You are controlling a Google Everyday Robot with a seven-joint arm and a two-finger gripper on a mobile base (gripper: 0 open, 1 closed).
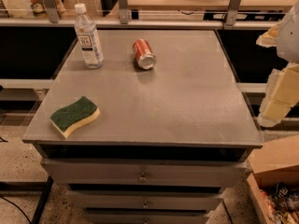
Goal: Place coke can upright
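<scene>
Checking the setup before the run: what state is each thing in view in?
coke can: lying on its side, silver end facing the camera.
water bottle: upright, cap on.
sponge: flat, green side up.
drawers: appear shut.
cardboard box: open.
claw: at the view's right edge, apart from the can.

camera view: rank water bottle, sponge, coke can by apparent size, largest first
1-2. water bottle and sponge: they look about alike. The sponge is nearer the camera, so I won't rank them.
3. coke can, lying on its side, clearly smallest.
The claw is at the view's right edge, away from all three.
</scene>
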